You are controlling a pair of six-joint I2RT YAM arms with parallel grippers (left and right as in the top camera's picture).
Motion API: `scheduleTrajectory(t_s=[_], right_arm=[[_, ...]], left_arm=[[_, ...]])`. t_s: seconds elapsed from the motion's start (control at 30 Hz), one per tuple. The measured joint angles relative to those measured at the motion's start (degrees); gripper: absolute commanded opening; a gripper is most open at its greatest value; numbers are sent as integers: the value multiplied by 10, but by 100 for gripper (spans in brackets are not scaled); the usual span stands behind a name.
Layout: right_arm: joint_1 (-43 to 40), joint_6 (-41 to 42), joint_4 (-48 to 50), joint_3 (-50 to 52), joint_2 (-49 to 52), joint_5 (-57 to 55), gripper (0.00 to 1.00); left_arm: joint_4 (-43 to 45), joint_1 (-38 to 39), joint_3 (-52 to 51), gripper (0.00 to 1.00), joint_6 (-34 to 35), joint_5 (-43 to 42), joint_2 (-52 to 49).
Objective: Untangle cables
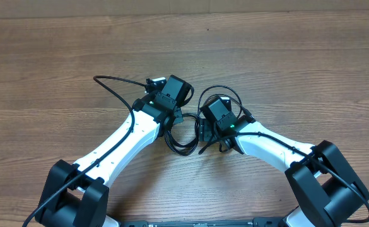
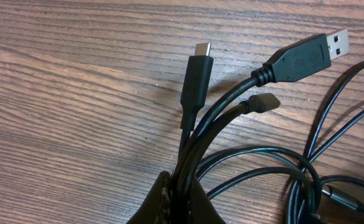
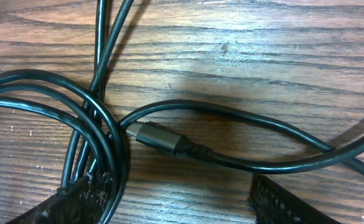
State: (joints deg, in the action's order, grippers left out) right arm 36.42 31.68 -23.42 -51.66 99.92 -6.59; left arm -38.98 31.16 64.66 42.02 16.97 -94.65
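The cables (image 1: 181,137) are thin black cords tangled between my two arms at mid-table. My left gripper (image 2: 185,194) is shut on a bundle of these cords. Beyond its jaws three plug ends fan out: a slim USB-C plug (image 2: 200,53), a wide USB-A plug (image 2: 306,56) and a small plug (image 2: 264,102). My right gripper (image 3: 182,205) stands open low over the wood. Coiled cords (image 3: 51,99) run against its left finger (image 3: 76,199). A grey-tipped plug (image 3: 158,138) lies just ahead of the gap, and nothing sits between the fingers.
From above, both wrists (image 1: 171,94) (image 1: 214,112) hover close together over the tangle. A thicker black wire (image 1: 115,85) arcs out from the left arm. The bare wooden table (image 1: 285,57) stretches all around.
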Motion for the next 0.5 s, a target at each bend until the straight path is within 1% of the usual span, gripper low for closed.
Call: scheduleTrajectory(t_s=[0.07, 0.23, 0.3, 0.37, 0.5], right_arm=[[2, -4, 2, 0, 0, -1, 75], [23, -6, 2, 0, 2, -13, 69], [27, -4, 2, 0, 5, -23, 64], [29, 2, -4, 0, 7, -31, 57], [31, 37, -28, -11, 17, -58, 47]], left_arm=[[0, 0, 0, 4, 3, 0, 0], [0, 0, 0, 4, 16, 0, 0], [0, 0, 0, 5, 19, 0, 0], [0, 0, 0, 4, 21, 0, 0], [0, 0, 0, 5, 26, 0, 0]])
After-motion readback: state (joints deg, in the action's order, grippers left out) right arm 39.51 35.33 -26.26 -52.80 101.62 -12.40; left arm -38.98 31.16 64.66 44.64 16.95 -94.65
